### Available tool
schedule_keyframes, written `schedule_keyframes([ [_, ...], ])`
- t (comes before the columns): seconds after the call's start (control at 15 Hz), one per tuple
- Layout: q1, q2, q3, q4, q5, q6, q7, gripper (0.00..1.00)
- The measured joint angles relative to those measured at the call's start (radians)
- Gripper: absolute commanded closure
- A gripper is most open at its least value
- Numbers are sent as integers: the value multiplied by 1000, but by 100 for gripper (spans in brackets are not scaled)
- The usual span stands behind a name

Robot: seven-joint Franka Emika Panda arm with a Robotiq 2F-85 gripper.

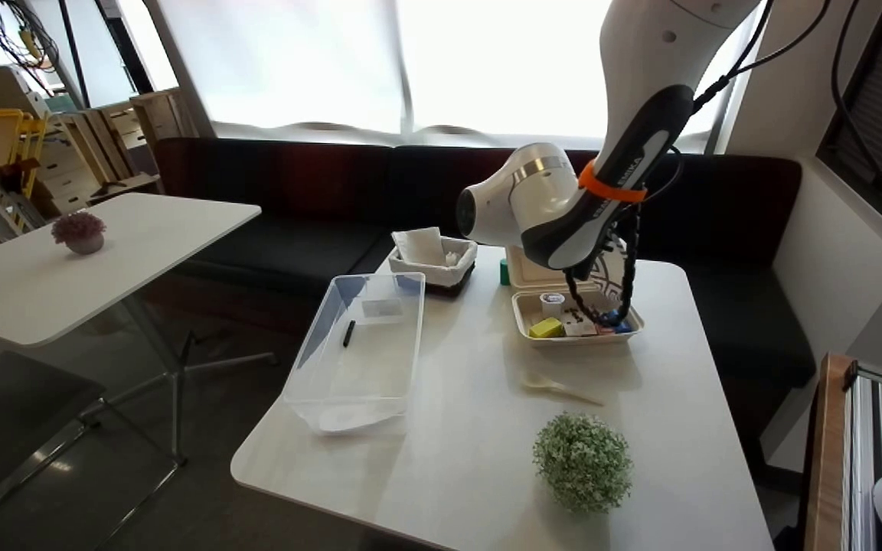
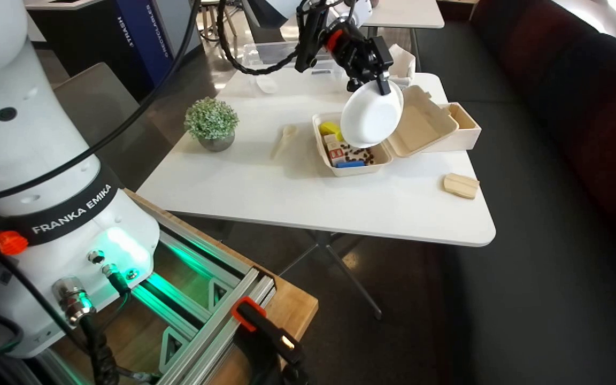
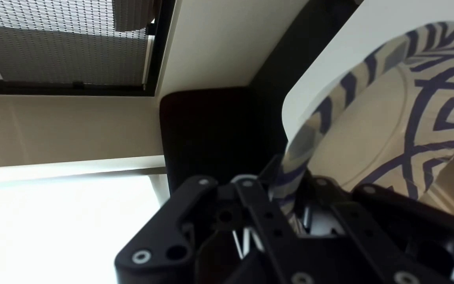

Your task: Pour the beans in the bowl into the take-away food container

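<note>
wrist view: my black two-fingered gripper (image 3: pixel 292 183) is nearly closed, only a rim's thickness left between its tips, and in that gap i have the small round white bowl with dark-blue patterning (image 3: pixel 365 130). it is tipped steeply; in an exterior view its plain white underside shows above the tan cardboard-like clamshell box (image 2: pixel 361 170), close by that box's folded-back tan lid (image 2: pixel 420 125). small dark beans (image 2: pixel 360 155) lie scattered inside the box, near a yellow block (image 2: pixel 331 128) and a blue piece (image 2: pixel 351 164). on the part of the bowl's inside that i can see, no dark bits show, though the edge of the view cuts off the rest, so i judge the pour nearly finished.

to end it well, i should hold the bowl's lowest edge over the middle of the box, tip a touch further, and give one or two short, gentle shakes to free any stragglers. a big swing could fling beans onto the white tabletop (image 2: pixel 265 187). since i have the bowl by its rim alone, it may pivot in my grip if it knocks the lid; whether the two touch, i cannot tell. once nothing drops from it, i would rise clear of the walls before turning it level.
</note>
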Motion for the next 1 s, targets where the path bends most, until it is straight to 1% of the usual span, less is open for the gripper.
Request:
schedule_keyframes([
  [0.47,16,47,11,41,-33,-55,-5,98],
  [0.67,10,46,26,46,-27,-41,-6,98],
  [0.87,-13,0,58,46,44,30,-17,98],
  [1.0,-19,-63,74,35,101,70,-40,98],
])
